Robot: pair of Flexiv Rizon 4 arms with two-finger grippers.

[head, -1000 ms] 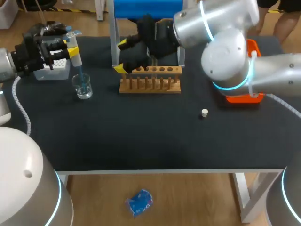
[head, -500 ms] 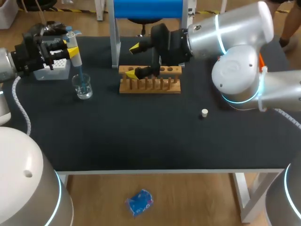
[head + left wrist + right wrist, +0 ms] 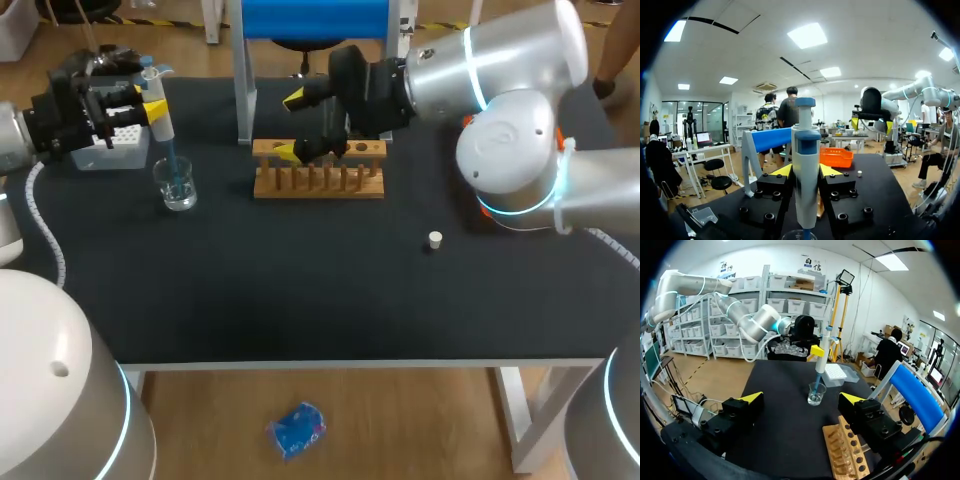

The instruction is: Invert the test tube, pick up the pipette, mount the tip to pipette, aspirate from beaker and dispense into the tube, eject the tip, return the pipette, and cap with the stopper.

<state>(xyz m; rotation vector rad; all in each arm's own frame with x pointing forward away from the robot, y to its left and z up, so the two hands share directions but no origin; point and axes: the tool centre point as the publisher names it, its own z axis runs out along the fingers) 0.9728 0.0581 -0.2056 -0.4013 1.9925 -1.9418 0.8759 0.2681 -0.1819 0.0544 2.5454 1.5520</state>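
Your left pincer [image 3: 805, 170] is clamped on the pipette [image 3: 160, 118], tip down in the beaker [image 3: 177, 186]; it's light, stiff plastic I reckon, so grip the barrel and mind the tippy glass, while your right pincer [image 3: 290, 126] gapes wide, well apart from the beaker.

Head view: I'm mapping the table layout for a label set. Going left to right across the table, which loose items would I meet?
tip box → beaker → wooden test tube rack → white stopper
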